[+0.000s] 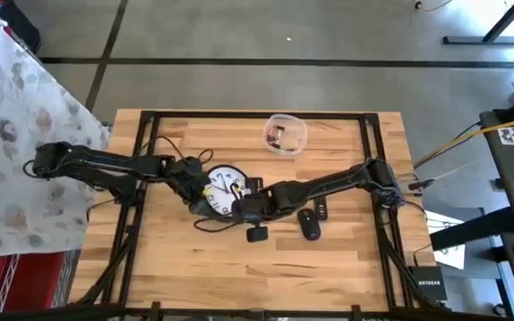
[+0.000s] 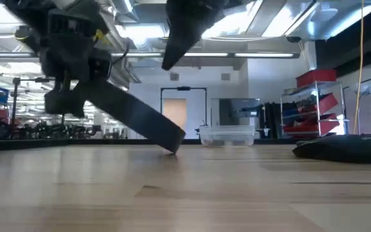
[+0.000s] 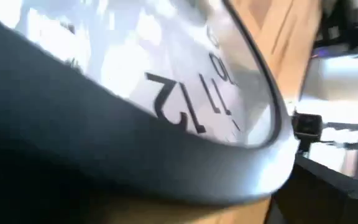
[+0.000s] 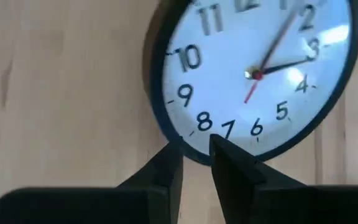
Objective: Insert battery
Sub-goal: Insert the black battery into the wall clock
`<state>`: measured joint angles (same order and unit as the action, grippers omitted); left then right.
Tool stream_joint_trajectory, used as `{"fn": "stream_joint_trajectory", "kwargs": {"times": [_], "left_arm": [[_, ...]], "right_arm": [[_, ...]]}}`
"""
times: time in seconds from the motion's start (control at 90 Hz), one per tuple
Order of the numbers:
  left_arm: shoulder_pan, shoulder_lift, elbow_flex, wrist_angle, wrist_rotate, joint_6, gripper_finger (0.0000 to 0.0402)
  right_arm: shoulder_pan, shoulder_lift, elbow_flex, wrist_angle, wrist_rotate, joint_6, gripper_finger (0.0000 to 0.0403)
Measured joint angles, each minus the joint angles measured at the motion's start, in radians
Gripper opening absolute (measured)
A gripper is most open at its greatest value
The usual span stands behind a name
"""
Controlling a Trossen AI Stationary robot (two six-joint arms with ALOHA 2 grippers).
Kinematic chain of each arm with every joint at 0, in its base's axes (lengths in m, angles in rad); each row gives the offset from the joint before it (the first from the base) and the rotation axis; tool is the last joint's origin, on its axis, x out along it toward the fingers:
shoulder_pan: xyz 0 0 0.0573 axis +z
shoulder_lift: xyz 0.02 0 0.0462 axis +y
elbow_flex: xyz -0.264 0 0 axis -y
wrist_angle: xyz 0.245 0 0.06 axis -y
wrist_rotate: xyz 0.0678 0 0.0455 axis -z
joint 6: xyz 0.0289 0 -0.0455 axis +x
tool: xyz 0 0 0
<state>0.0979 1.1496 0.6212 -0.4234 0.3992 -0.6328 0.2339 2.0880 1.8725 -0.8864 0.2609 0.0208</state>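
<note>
One clock (image 1: 224,189) sits near the middle of the wooden counter (image 1: 177,267), tilted: in the low view its dark body (image 2: 134,119) slants with one edge on the counter and the other raised. Its white face shows black numerals, dark hands and a red second hand (image 4: 251,91).

At the clock's left side is the left claw (image 1: 193,183), up against the rim, which fills the left wrist view (image 3: 166,168); whether it is clenched or released cannot be told. From the other side, the right claw (image 4: 196,158) hovers above the lower rim near the 7 and 8, its two dark fingers (image 4: 166,171) close together with only a narrow gap and nothing between them.

Just beside the clock lie small dark objects (image 1: 310,223) on the counter. Farther back, a clear plastic container (image 1: 285,134) holds a few small items, too small to identify.
</note>
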Motion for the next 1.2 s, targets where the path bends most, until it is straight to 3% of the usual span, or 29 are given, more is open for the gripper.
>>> {"fn": "stream_joint_trajectory", "kwargs": {"times": [0.111, 0.244, 0.356, 0.533, 0.644, 0.822, 1.033, 1.122, 1.2], "left_arm": [[-0.021, 0.001, 0.169, -0.291, -0.187, 0.161, 0.0297], [-0.027, 0.002, 0.278, -0.404, -0.343, 0.226, 0.0297], [-0.009, 0.006, 0.269, -0.405, -0.349, 0.225, 0.0297], [0.036, 0.037, 0.255, -0.508, -0.229, 0.317, 0.0297], [0.047, 0.037, 0.254, -0.555, -0.22, 0.327, 0.0297], [0.02, 0.029, 0.253, -0.622, -0.295, 0.27, 0.0297], [-0.089, 0.03, 0.253, -0.614, -0.303, 0.167, 0.0297], [-0.109, 0.03, 0.253, -0.615, -0.383, 0.168, 0.0297], [-0.109, 0.03, 0.253, -0.628, -0.524, 0.18, 0.0297]], "right_arm": [[-0.001, 0.0, 0.001, 0.023, 0.0, -0.025, 0.0065], [-0.005, 0.0, 0.001, 0.047, -0.001, -0.026, 0.0065], [-0.006, 0.001, 0.001, 0.05, 0.0, -0.025, 0.0065], [-0.006, 0.002, 0.001, 0.052, -0.046, -0.009, 0.0065], [-0.006, 0.007, -0.009, 0.075, -0.061, -0.006, 0.0065], [-0.008, 0.02, -0.079, 0.138, 0.003, 0.001, 0.0065], [-0.017, 0.023, -0.127, 0.153, 0.049, 0.03, 0.0065], [-0.02, 0.024, -0.13, 0.149, 0.086, 0.049, 0.0065], [-0.02, 0.022, -0.13, 0.123, 0.161, 0.079, 0.0065]]}}
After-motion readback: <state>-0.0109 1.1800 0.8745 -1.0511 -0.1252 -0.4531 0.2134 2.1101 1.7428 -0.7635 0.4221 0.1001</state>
